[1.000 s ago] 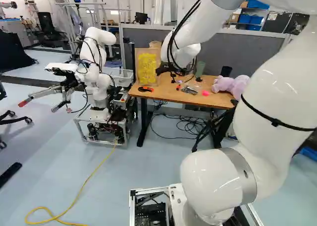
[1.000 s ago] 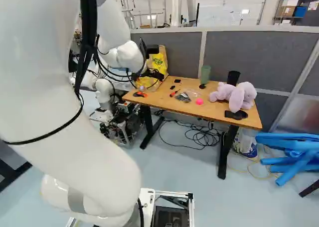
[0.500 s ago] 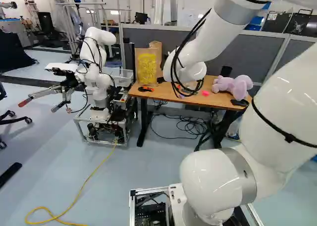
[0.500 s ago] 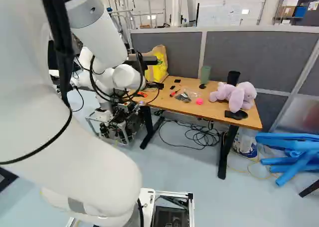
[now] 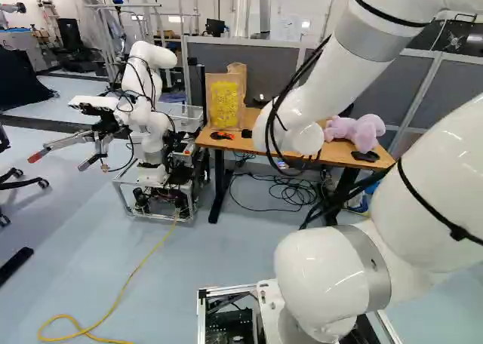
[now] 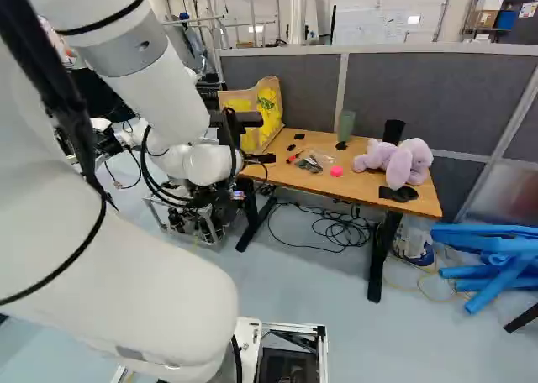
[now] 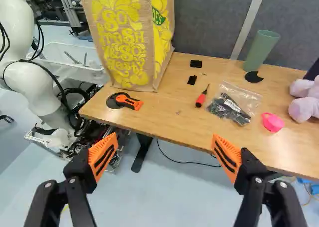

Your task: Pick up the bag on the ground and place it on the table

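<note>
Two fingers point(image 7: 103, 156) of mine stand wide apart, with nothing held between the pads. Contrary to the task's wording, the bag point(image 7: 124, 43) stands upright on the table point(image 7: 167, 105), at its left edge towards the far left corner, as the base views look at it. I take it for coarse woven cloth: light if empty, though I can't see inside; soft enough to pinch, stiff enough to stand, rough rather than slippery and hardly fragile. I'd close on one wall just below the upper rim, one pad inside and one out, near mid-width so it hangs level; too shallow a bite could let the rim fold away.

Against half a second ago, my arm point(image 6: 172, 81) has swung lower, its wrist dropping against the table's near edge in both base views. In the right base view it now hides the orange cutter point(image 7: 130, 102). The base hasn't moved, nor has the bag.
</note>
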Tool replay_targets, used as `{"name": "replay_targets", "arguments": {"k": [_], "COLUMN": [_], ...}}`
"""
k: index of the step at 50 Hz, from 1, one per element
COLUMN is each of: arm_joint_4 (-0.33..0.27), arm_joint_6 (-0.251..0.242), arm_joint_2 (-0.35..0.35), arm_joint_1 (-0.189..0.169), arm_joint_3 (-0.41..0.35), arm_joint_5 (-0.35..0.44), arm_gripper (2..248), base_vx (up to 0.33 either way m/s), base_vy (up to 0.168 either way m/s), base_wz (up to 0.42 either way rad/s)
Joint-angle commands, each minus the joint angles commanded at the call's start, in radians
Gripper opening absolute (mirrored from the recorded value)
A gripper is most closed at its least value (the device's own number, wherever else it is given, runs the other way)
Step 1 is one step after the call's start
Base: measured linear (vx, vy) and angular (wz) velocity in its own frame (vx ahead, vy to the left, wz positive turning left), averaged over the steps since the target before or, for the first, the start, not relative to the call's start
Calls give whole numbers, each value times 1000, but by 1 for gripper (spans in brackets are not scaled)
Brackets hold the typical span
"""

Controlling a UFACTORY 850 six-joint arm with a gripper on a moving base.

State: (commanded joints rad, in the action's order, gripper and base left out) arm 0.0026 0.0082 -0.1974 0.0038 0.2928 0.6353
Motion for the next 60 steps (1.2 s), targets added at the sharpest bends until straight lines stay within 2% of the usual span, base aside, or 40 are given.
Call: {"name": "replay_targets", "arguments": {"k": [31,60], "arm_joint_4": [-2,-3], "arm_joint_6": [-6,-8], "arm_joint_2": [-60,-81], "arm_joint_1": [-3,-4], "arm_joint_3": [-150,-204], "arm_joint_5": [173,236], "arm_gripper": [247,247], "base_vx": [0,0], "base_vy": [0,0], "base_wz": [0,0]}}
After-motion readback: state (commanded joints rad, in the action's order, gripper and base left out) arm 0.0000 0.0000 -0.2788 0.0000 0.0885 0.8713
